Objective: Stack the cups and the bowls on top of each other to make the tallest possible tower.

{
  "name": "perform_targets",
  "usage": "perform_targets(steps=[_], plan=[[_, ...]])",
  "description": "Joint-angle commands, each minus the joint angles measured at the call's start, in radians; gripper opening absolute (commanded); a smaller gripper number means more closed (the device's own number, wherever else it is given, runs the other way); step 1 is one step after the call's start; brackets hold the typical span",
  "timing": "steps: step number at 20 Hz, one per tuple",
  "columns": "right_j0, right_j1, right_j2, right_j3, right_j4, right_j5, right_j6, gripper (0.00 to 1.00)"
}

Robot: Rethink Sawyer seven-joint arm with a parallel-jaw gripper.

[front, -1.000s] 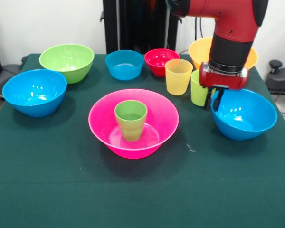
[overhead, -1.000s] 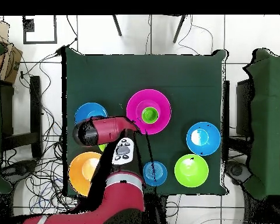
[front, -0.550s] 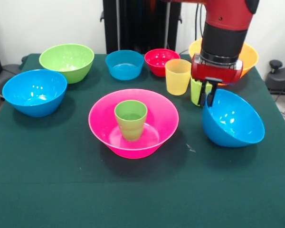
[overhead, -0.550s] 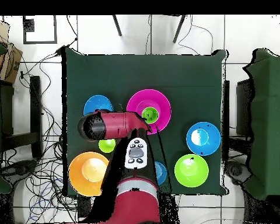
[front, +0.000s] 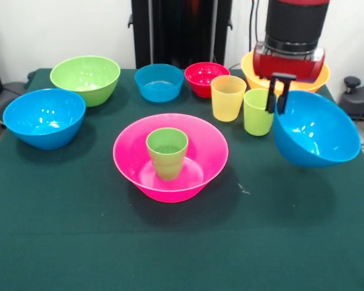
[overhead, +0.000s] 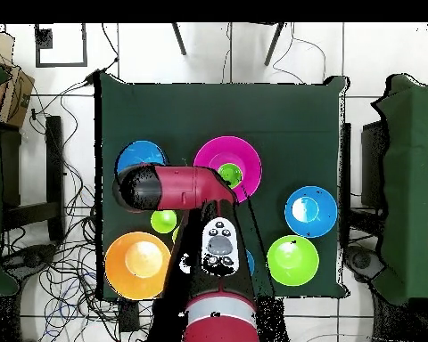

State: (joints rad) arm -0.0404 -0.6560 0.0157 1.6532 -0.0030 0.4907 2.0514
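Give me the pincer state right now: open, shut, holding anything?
Pincer: shut on the rim of the medium blue bowl, which hangs tilted, lifted clear of the table.

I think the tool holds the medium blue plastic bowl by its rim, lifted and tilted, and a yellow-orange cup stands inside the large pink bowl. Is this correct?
Not quite. The front view shows a green translucent plastic cup inside the large pink plastic bowl, not a yellow-orange one. The tool does hold the medium blue plastic bowl by its rim, lifted and tilted.
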Motion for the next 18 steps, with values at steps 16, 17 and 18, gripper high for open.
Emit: perform_targets(steps=[16,17,18], plan=[[-0.173,-0.096,0.159,0.014,-0.025,0.240,-0.166,0.00],[-0.187,-0.096,0.170,0.014,-0.028,0.246,-0.176,0.00],[-0.201,-0.095,0.181,0.016,-0.032,0.246,-0.183,0.00]])
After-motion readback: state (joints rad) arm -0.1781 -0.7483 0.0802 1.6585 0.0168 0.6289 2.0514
